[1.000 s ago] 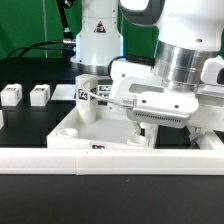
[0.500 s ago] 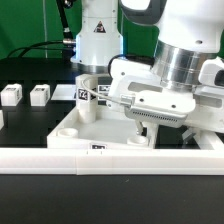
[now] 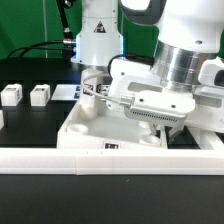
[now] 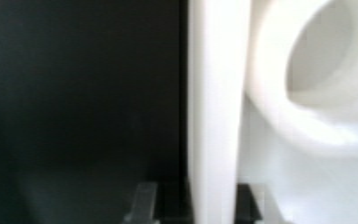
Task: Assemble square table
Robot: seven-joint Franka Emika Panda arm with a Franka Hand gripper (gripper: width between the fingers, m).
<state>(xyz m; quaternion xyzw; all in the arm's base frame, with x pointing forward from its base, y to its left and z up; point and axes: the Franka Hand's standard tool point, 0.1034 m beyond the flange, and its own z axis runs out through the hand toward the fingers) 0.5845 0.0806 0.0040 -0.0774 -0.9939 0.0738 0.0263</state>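
Observation:
The square table top [image 3: 100,128] is a white tray with round corner sockets, lying mid-table. One white tagged leg [image 3: 91,94] stands tilted in its far corner socket. Two loose legs [image 3: 12,95] [image 3: 40,94] lie at the exterior view's left. My gripper [image 3: 150,126] reaches down over the top's right part. In the wrist view my gripper [image 4: 208,203] is shut on the top's thin upright rim [image 4: 218,90], with a dark finger [image 4: 165,205] on either side. A round socket [image 4: 327,80] lies just beside the rim.
The long white L-shaped rail [image 3: 110,158] runs along the front, close to the top's near edge. The robot's white base [image 3: 98,35] stands behind the top. A flat white sheet [image 3: 66,91] lies beside the loose legs.
The table top has slid toward the exterior view's right with my gripper on it. The leg in its far corner has moved along and now leans.

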